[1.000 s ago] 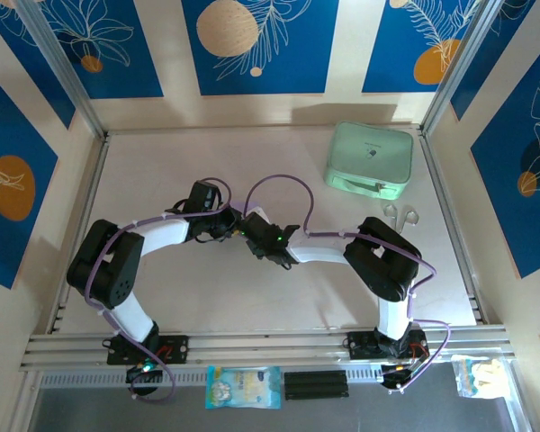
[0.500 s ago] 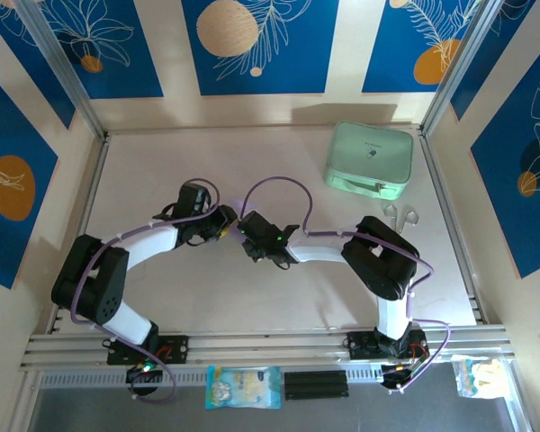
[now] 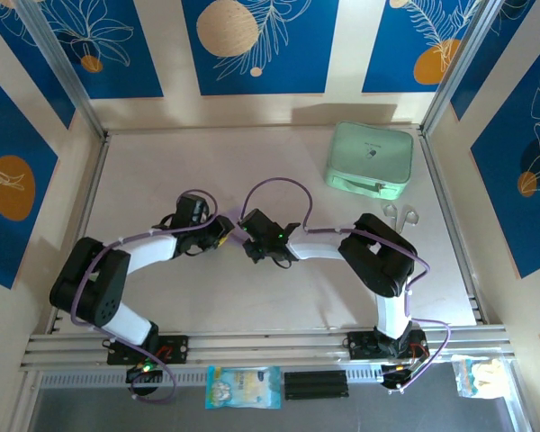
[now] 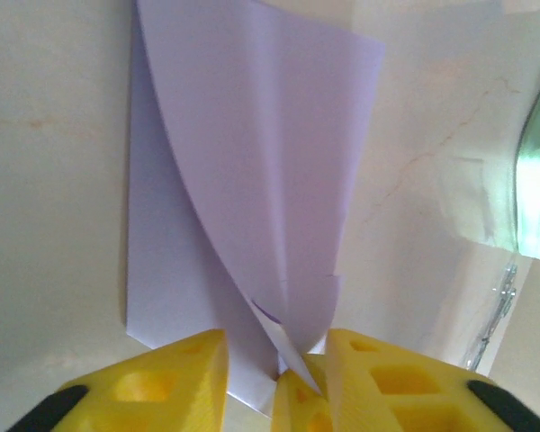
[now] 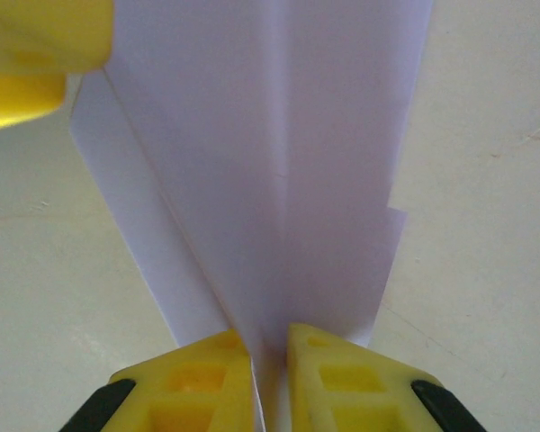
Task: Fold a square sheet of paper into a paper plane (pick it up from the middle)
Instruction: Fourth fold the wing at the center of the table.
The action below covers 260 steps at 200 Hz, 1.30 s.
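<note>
The sheet of paper (image 4: 252, 162) lay well to the left of the mint-green case (image 3: 369, 160) and nearer the arm bases, with lengthwise creases already set. The left gripper (image 4: 277, 364) was open over the paper, and the right gripper (image 5: 269, 353) pinched the centre ridge. Progress was judged about midway: wing folds and final shaping were not yet done.

Left end effector (image 4: 276, 382) open, right one (image 5: 269, 378) clamped
</note>
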Each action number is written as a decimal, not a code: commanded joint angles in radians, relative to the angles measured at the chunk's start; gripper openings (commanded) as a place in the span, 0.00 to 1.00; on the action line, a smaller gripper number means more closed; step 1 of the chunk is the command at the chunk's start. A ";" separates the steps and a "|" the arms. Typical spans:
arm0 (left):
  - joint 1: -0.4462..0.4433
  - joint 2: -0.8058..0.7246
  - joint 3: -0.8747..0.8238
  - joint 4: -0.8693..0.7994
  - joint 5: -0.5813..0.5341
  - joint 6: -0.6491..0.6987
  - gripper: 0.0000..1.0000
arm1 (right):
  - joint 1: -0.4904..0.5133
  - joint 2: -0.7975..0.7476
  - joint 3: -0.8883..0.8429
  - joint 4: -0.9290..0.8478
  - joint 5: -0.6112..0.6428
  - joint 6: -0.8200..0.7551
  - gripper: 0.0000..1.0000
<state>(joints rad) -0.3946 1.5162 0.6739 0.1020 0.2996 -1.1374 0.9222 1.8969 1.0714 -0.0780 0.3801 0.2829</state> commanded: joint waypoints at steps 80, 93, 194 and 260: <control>-0.011 -0.226 -0.062 -0.132 -0.130 0.042 0.35 | -0.038 -0.050 -0.058 -0.112 -0.074 0.103 0.16; -0.034 -0.182 -0.068 -0.087 -0.087 0.038 0.30 | -0.043 -0.058 -0.070 -0.119 -0.095 0.135 0.16; -0.081 0.124 0.045 0.054 0.052 0.027 0.15 | -0.073 -0.086 -0.121 -0.060 -0.195 0.135 0.17; -0.080 0.192 0.090 -0.008 0.037 0.046 0.15 | -0.070 -0.086 -0.103 -0.065 -0.185 0.087 0.21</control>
<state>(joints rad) -0.4679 1.6821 0.7464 0.1368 0.3256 -1.1095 0.8494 1.8156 0.9749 -0.0879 0.2230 0.3958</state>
